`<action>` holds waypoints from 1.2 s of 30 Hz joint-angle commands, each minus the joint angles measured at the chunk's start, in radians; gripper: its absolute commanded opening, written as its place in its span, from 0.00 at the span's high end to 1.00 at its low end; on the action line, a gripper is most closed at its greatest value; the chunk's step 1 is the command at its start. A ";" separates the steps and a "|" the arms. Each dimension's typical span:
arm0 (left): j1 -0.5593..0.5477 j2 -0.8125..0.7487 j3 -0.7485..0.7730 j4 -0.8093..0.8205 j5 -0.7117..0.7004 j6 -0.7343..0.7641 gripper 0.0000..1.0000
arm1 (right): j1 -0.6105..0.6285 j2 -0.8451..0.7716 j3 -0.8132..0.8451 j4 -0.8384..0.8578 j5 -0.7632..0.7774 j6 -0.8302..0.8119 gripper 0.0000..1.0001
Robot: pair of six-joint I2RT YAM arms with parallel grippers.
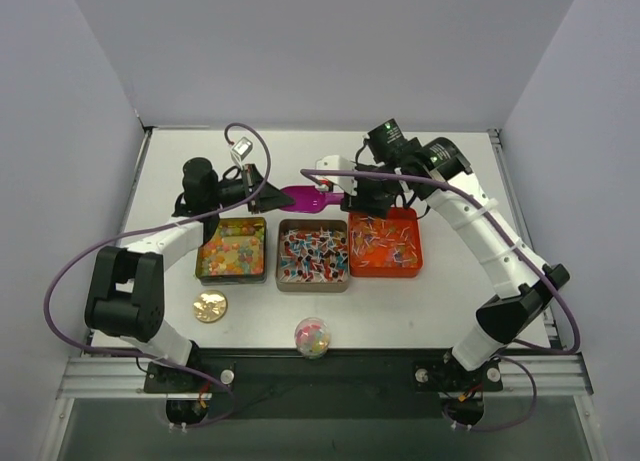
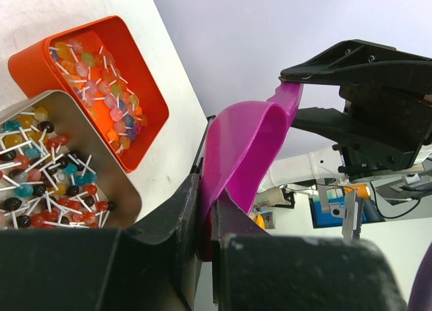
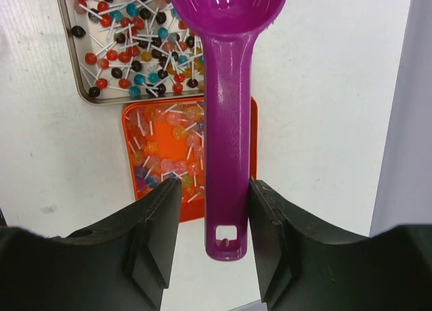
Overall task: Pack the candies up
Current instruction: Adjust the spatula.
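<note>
Purple plastic scoop passed between arms just behind the trays on the white surface

The left gripper is clamped on the scoop's bowl rim and carries it. The right gripper has its jaws parted either side of the handle, probably a handover. The candies fill three rectangular trays mid-surface, awaiting scooping.

Candies sit loose in three trays set side by side.
- Left tin: round beads, yellow/orange/green.
- Middle tin: red, blue and dark stick sweets, jumbled.
- Orange tray: paler stick sweets.
- Small round jar at the front holds a few mixed pieces.
</note>
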 commanded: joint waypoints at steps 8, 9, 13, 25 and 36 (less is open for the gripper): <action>0.009 -0.016 0.005 0.029 -0.014 -0.005 1.00 | 0.007 0.053 0.013 0.054 -0.134 -0.020 0.61; 0.009 -0.016 0.005 0.029 -0.014 -0.005 1.00 | 0.007 0.060 0.018 0.055 -0.146 -0.017 0.61; 0.009 -0.016 0.003 0.027 -0.014 -0.009 1.00 | 0.007 0.077 0.029 0.057 -0.169 -0.012 0.65; 0.018 0.007 0.018 -0.009 -0.053 -0.015 0.76 | -0.002 0.094 0.052 0.074 -0.198 -0.020 1.00; 0.167 -0.304 0.003 -0.610 -0.272 0.529 0.18 | -0.082 0.159 0.194 -0.247 0.002 -0.597 1.00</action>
